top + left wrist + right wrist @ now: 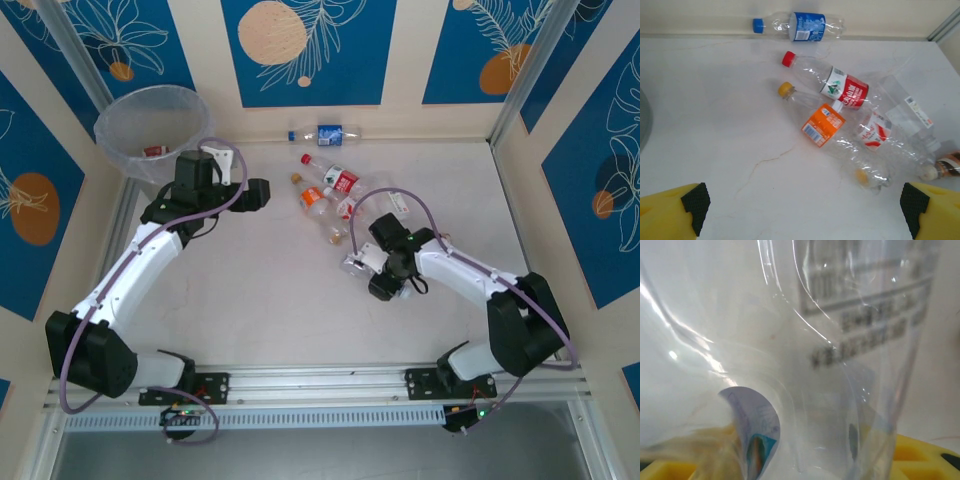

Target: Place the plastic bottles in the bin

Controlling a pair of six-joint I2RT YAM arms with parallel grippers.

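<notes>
Gripping a clear bottle, the right claw has its yellow fingers set partway in, with the crumpled plastic filling the gap between them. The left claw gapes wide and holds nothing, poised over the table near the bin. Other bottles lie in a loose heap mid-table, with red, orange and white labels. A blue-label bottle lies by the back wall.
</notes>
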